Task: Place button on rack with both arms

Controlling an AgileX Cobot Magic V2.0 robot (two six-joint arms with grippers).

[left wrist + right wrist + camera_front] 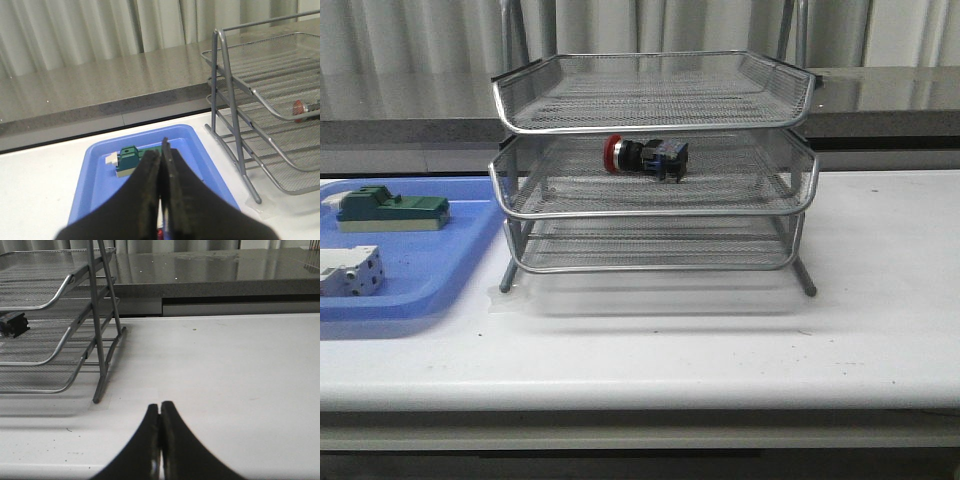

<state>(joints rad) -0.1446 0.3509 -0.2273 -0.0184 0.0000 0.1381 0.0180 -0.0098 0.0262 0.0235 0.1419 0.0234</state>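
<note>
The button point(645, 157), red cap and blue-black body, lies on its side on the middle tier of the silver wire-mesh rack point(655, 205). Its red cap shows in the left wrist view point(299, 110) and its dark body in the right wrist view point(12, 324). Neither arm shows in the front view. My left gripper point(161, 150) is shut and empty, above the blue tray. My right gripper point(160, 405) is shut and empty, above the bare white table to the right of the rack point(97, 330).
A flat blue tray point(470, 262) at the left holds a green block part point(390, 210) and a white terminal block point(350, 272). The green part also shows in the left wrist view point(131, 159). A grey ledge point(880, 95) runs behind the table.
</note>
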